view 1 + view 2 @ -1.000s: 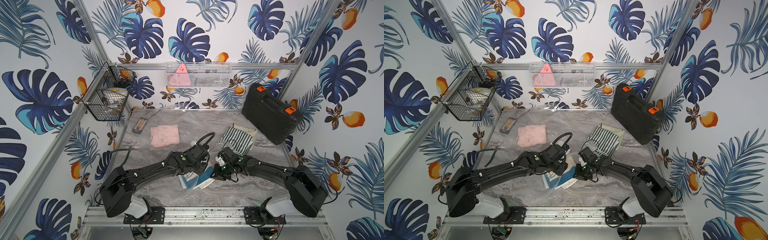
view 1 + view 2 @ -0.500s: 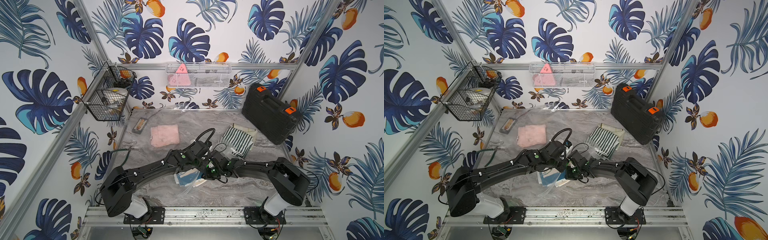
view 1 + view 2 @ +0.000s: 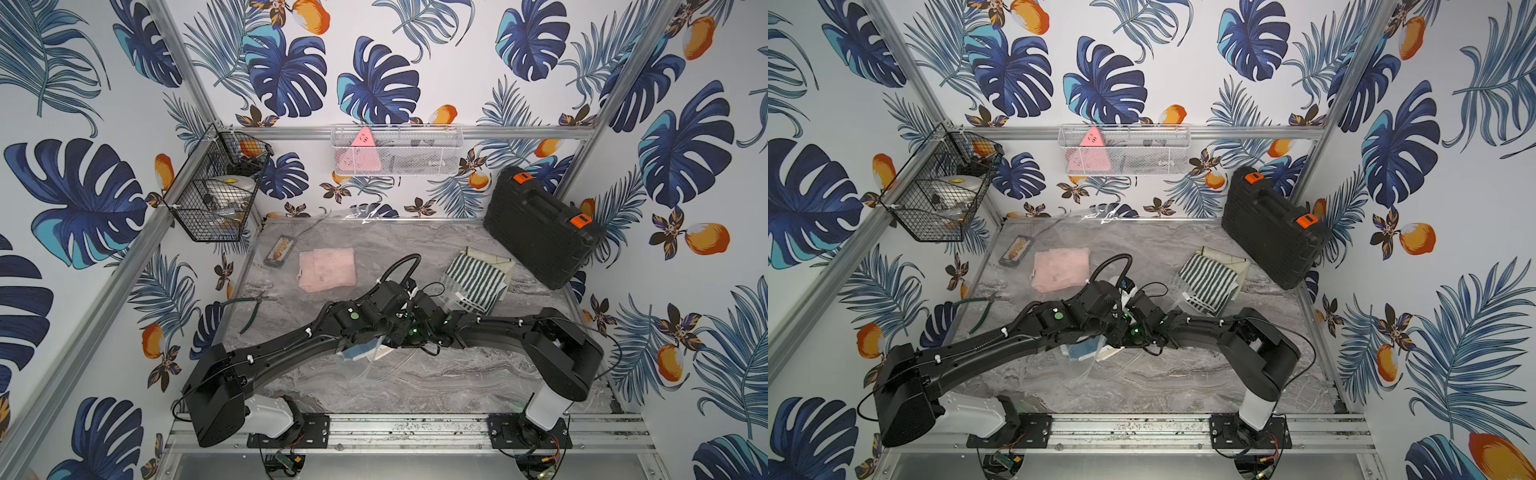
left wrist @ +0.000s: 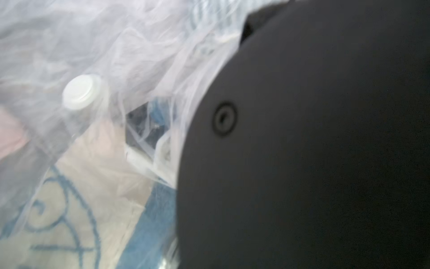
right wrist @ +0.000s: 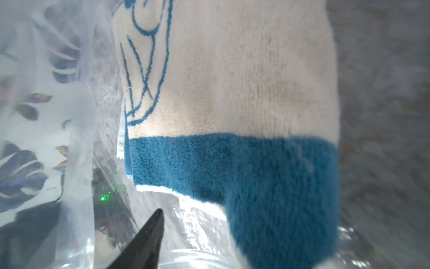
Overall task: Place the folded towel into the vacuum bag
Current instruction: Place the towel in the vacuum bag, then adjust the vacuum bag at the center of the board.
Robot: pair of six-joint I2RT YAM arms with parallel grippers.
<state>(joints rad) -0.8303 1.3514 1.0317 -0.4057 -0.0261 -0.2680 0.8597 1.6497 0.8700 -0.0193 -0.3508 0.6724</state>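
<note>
Tropical leaf wallpaper in blue and orange surrounds a grey marble-patterned tabletop (image 3: 436,382) in both top views. Both black arms reach inward and meet at the middle of the table, above a cream and blue folded towel (image 3: 359,353) that peeks out beneath them, with the clear vacuum bag (image 3: 374,370) crumpled around it. The left gripper (image 3: 390,332) and right gripper (image 3: 409,332) sit close together there, their jaws hidden by the wrists. Farther back lie a pink towel (image 3: 328,270), seen again in a top view (image 3: 1062,269), a green striped towel (image 3: 478,280) and a black tool case (image 3: 540,232) leaning on the wall. A wire basket (image 3: 220,195) hangs at the far left corner. From the left wrist camera, a dark rounded arm housing fills much of the picture; beside it the bag's (image 4: 116,58) film drapes over the towel (image 4: 81,198), and its round white valve disc (image 4: 80,92) shows. The left claw is fully closed; on what, cannot be told. From the right wrist camera, the towel (image 5: 232,93) lies close up with bag film (image 5: 76,163) beside it; one black fingertip (image 5: 149,233) shows, and this claw stands partly open; whether it is moving cannot be told.
</note>
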